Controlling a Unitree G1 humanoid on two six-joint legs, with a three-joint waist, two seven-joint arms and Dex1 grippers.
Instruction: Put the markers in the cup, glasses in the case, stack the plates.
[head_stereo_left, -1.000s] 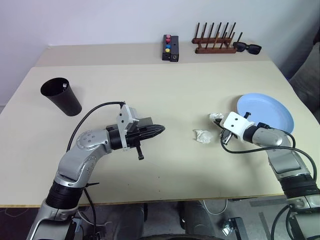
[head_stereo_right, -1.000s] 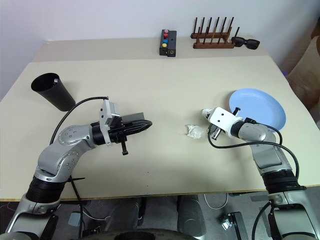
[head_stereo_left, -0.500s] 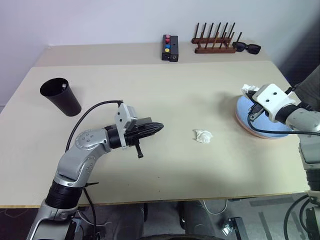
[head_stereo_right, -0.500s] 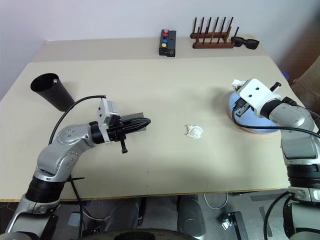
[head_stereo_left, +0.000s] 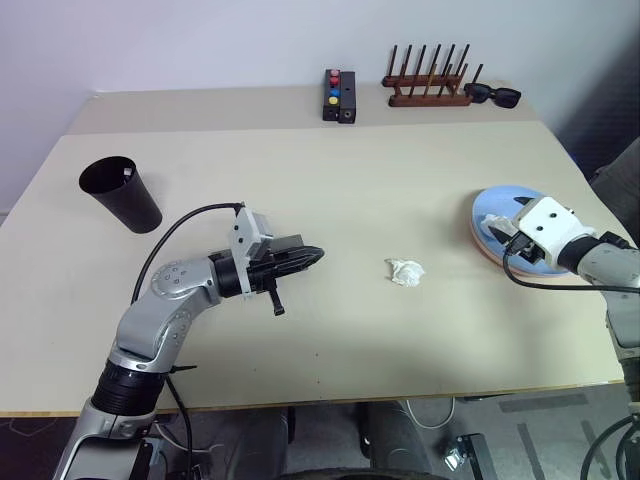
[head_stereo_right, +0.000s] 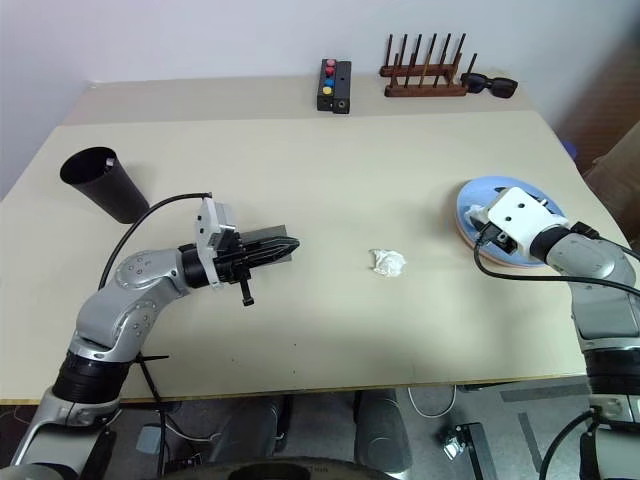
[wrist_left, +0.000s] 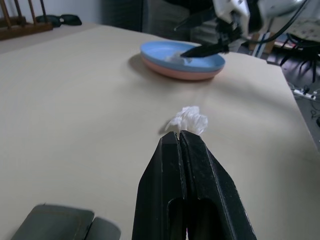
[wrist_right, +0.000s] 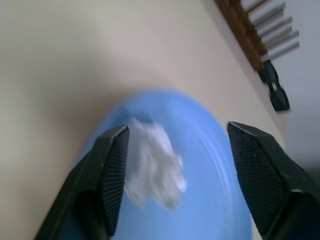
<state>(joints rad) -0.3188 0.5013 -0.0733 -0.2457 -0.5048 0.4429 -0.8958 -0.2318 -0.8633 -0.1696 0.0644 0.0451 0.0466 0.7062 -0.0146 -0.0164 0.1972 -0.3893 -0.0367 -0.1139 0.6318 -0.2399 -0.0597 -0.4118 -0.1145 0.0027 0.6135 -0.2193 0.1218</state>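
The light blue plate (head_stereo_left: 497, 207) lies stacked on the salmon pink plate (wrist_left: 181, 75) at the table's right. My right gripper (wrist_right: 177, 142) hovers open over the blue plate, a crumpled white wad (wrist_right: 152, 165) lying on the plate between its fingers. The left gripper (head_stereo_left: 316, 256) is shut on nothing, level above the grey case (head_stereo_left: 291, 243) at the middle left. At the far left stands the black cup (head_stereo_left: 122, 194); a small pale tip shows inside its rim, and I cannot tell whether it is a marker. The glasses are at the back edge, right of the peg rack.
A second crumpled white wad (head_stereo_left: 405, 271) lies on the table between the two grippers. Along the back edge stand a black box with coloured buttons (head_stereo_left: 340, 96), a wooden peg rack (head_stereo_left: 428, 92) and black sunglasses (head_stereo_left: 494, 95).
The right gripper carried a white wad from mid-table rightward over the plates, then opened; the wad now lies on the blue plate. The left arm has kept still.
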